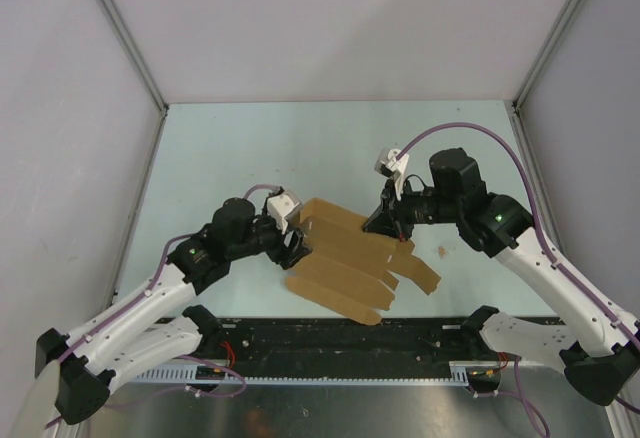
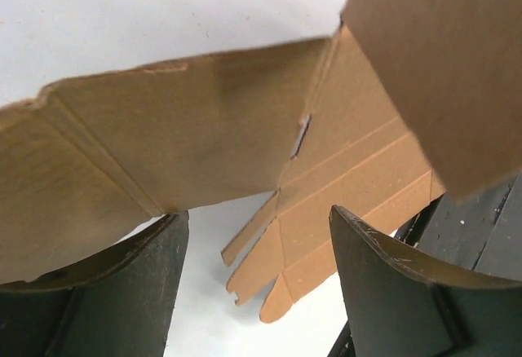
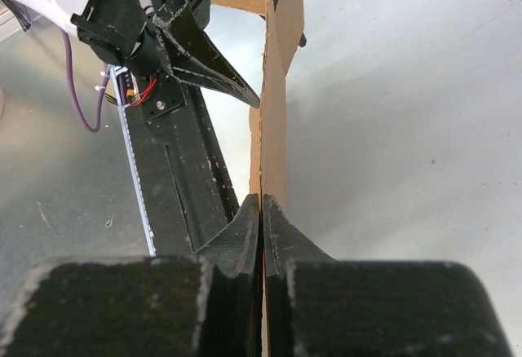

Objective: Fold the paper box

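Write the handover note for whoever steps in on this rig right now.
Right claw: shut on one edge of the paper box, holding that side up off the table.
Left claw: open, fingers apart at the sheet's left edge, not clamped.
Box: a die-cut sheet, bent along a crease, flaps loose, between the two arms.
Done: sheet grasped and raised.
Left: fold panels and flaps, close the box.

A bent brown die-cut cardboard sheet (image 1: 350, 263) is held up over the pale green table (image 1: 300, 148), near its front edge. The black left gripper (image 1: 297, 248) meets its left edge, and the black right gripper (image 1: 385, 224) meets its far right edge.
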Available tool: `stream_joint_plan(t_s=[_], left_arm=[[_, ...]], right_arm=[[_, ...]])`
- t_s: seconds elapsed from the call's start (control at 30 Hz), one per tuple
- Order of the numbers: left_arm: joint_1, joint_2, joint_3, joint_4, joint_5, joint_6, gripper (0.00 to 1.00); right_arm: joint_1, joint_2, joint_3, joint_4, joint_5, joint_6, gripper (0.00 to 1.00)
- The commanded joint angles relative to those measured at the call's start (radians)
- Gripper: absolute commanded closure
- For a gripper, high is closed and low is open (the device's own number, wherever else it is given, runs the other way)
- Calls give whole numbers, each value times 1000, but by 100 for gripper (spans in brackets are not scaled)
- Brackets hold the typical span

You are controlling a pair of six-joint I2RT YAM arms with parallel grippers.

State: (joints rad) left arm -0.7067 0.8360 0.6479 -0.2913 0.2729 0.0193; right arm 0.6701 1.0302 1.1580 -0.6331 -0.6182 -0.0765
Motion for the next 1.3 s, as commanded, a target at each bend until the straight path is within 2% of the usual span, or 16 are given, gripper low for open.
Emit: stream_joint_plan(t_s=[0.0, 0.63, 0.8, 1.03, 1.13, 1.27], left_arm=[[-2, -11, 41, -35, 8, 67, 25], [-2, 72, 70, -32, 8, 8, 55], [-2, 92, 70, -31, 18, -1, 71], [-2, 91, 67, -29, 19, -13, 73], [-2, 94, 68, -25, -9, -84, 74], [-2, 113, 76, -17, -75, -203, 75]], right_arm=[[-6, -18, 51, 6, 2, -8, 100], [-1, -12, 51, 27, -25, 17, 100], [0, -9, 51, 29, -25, 20, 100], [2, -9, 51, 41, -12, 37, 100], [16, -4, 51, 61, 3, 64, 100], [72, -1, 51, 114, 115, 116, 100]])
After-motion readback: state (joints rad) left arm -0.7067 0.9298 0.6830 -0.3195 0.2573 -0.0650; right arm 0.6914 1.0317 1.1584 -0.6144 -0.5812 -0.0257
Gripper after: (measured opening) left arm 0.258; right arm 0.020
